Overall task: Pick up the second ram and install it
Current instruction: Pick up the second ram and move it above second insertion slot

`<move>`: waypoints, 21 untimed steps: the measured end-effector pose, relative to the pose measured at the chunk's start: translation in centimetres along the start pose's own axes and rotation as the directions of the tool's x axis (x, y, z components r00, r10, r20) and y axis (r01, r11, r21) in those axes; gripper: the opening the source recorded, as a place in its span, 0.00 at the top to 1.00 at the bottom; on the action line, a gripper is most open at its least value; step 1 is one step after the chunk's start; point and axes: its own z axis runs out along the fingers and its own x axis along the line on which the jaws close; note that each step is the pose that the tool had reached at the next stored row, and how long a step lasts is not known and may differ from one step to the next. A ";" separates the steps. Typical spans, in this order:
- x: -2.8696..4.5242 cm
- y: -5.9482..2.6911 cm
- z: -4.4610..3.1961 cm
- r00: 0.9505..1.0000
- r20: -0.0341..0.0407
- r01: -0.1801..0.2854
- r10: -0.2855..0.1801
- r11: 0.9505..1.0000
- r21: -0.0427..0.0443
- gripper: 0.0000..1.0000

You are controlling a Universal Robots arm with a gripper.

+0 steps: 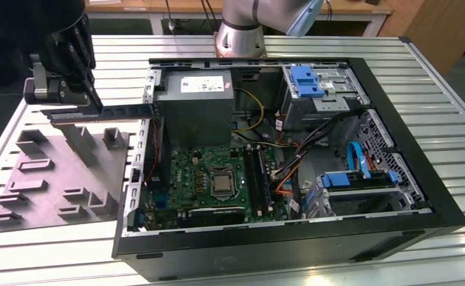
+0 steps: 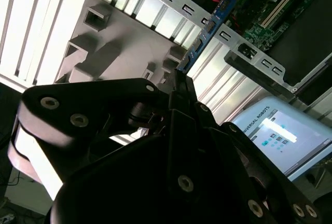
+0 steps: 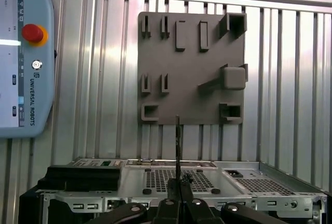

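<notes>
The second ram (image 1: 121, 111), a long, thin, flat dark blue-green circuit-board stick, is off the counter and clamped in my tool (image 1: 92, 106), the black two-fingered gripper on the arm. I have the fingers drawn in narrow, pressing on the stick's two flat faces.

Exterior view: I hold the stick level in the air above the grey moulded fixture plate (image 1: 58, 179) with its raised slots. The stick's free end reaches the rim of the open black computer case (image 1: 296, 250), on the exterior view's left side of the case. Whether it touches the rim, I cannot tell.

Second wrist view: the second ram (image 2: 207, 32) juts from my tool (image 2: 180, 81) toward the case's metal edge.

First wrist view: the stick is edge-on, a thin dark line (image 3: 177, 141) rising from the tool (image 3: 179, 195).

The green motherboard (image 1: 192, 173) lies flat inside the case, below and apart from the stick. Plate and case sit side by side on the ribbed aluminium counter (image 1: 439, 89). A pale teach pendant (image 3: 26, 79) with a red button lies near the plate.
</notes>
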 end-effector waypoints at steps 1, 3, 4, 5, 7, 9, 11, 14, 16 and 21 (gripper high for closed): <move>0.01 -0.19 -0.01 1.000 0.000 0.000 0.000 1.000 0.000 0.89; 0.02 -0.56 -0.01 1.000 0.000 0.000 0.000 1.000 0.000 0.89; 0.02 -0.72 -0.01 1.000 0.000 0.000 0.000 1.000 0.000 0.89; 0.03 -0.88 -0.02 1.000 0.000 0.000 0.000 1.000 0.000 0.89; 0.04 -1.16 -0.02 1.000 0.000 0.000 0.000 1.000 0.000 0.89; 0.05 -1.47 -0.03 1.000 0.000 0.000 0.000 1.000 0.000 0.89; 0.05 -1.71 -0.04 1.000 0.000 0.000 0.000 1.000 0.000 0.89; 0.06 -2.11 -0.05 1.000 0.000 0.000 0.000 1.000 0.000 0.89; 0.07 -2.49 -0.06 1.000 0.000 0.000 0.000 1.000 0.000 0.89; 0.11 -3.51 -0.08 1.000 0.000 0.000 0.000 1.000 0.000 0.89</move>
